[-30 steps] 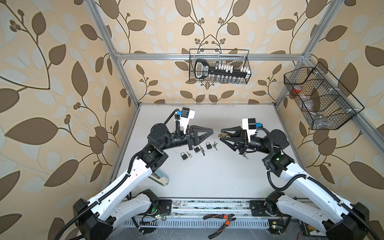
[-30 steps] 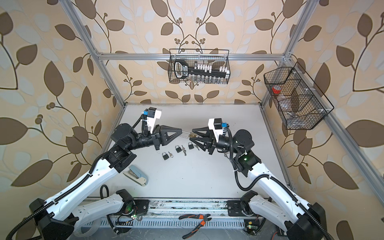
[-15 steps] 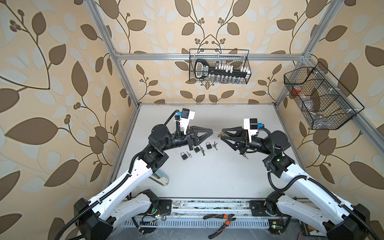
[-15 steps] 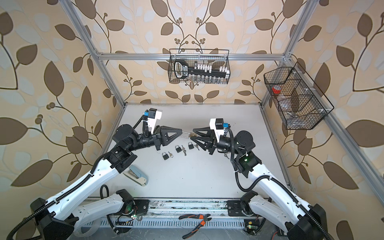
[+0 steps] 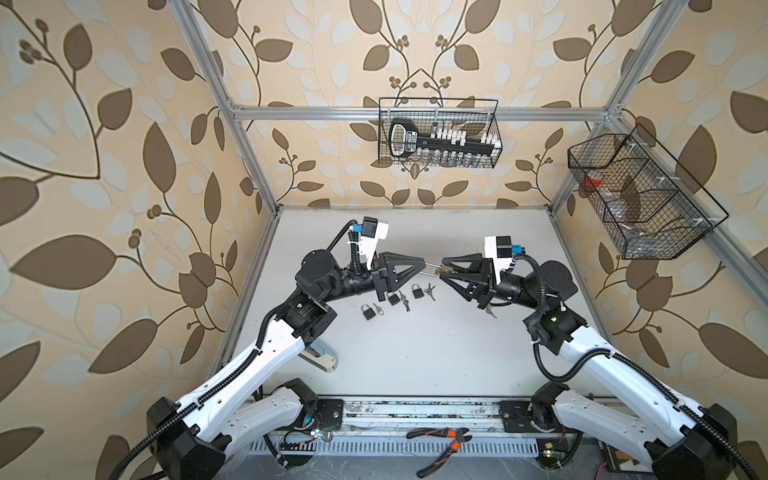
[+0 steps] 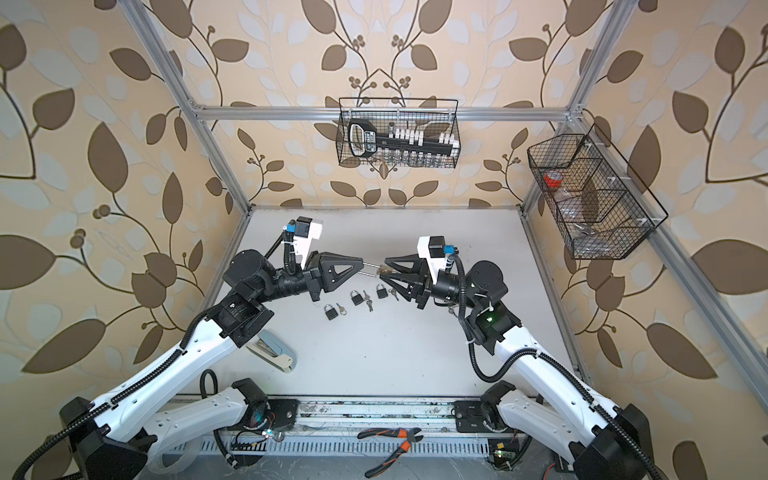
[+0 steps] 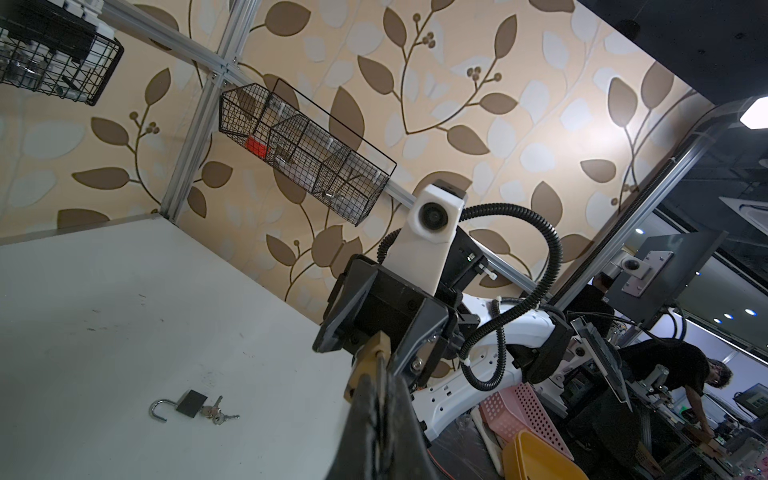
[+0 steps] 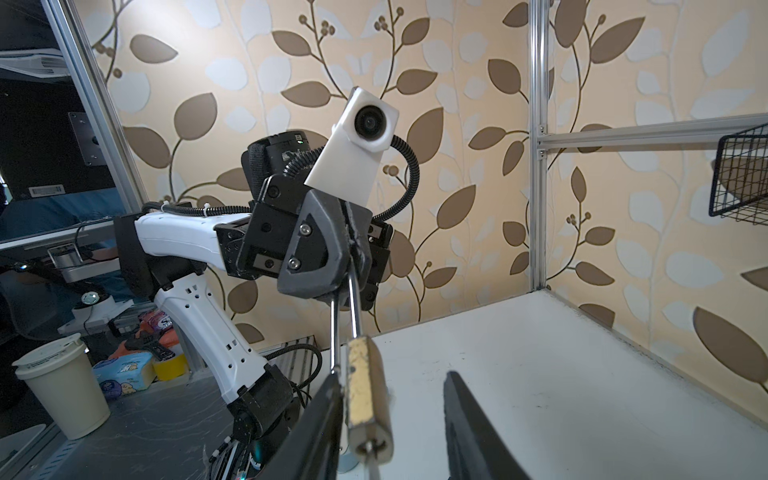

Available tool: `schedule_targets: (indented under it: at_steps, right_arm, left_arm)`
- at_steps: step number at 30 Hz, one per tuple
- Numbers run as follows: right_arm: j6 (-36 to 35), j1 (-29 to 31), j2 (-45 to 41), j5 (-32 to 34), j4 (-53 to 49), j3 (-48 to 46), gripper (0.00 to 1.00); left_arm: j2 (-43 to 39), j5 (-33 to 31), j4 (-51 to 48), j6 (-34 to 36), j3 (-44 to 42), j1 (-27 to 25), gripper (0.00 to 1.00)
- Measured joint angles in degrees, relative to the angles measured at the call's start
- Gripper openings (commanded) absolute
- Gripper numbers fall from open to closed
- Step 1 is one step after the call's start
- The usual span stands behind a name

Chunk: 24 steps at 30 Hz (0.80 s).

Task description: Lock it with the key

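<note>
Right claw [image 8: 392,378] narrower; loose around padlock [image 8: 363,386]

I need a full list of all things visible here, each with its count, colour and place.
brass padlock: one, gold, in the air between both tools
black padlocks: four, black, on the table below the tools
keys: several, silver, beside the black padlocks
stapler: one, grey-blue, on the table, front left
pliers: one, black and orange, in front of the table
wire baskets: two, black, hung at the back and the right
table: one, white, middle of the scene
left tool: one, black, shut on the brass padlock's shackle
right tool: one, black, open around the brass padlock's body
</note>
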Motion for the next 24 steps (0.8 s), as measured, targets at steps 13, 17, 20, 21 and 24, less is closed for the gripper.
schedule_targets:
  at_steps: [13, 17, 20, 21, 24]
  right_arm:
    - [0.0, 0.3, -0.1, -1.3, -0.1, 0.0, 0.00]
    - [-1.5, 0.2, -0.1, -2.3, -4.2, 1.3, 0.00]
    - [-4.0, -0.6, 1.0, -3.6, -12.8, 6.7, 0.00]
    - [-4.6, -1.1, 1.5, -4.1, -15.1, 8.7, 0.00]
    - [-5.6, -3.8, 2.8, -6.6, -21.5, 14.2, 0.00]
  left_arm:
    - [-0.2, -1.6, -0.1, 0.0, -0.7, 0.0, 0.00]
    - [-0.6, -2.1, -3.5, 1.9, -0.2, 0.0, 0.23]
    - [-0.6, -3.2, -10.9, 6.6, 2.6, 0.0, 0.41]
    - [-0.7, -3.4, -12.9, 7.7, 3.6, 0.0, 0.42]
    - [-1.1, -5.4, -19.8, 12.1, 7.3, 0.0, 0.37]
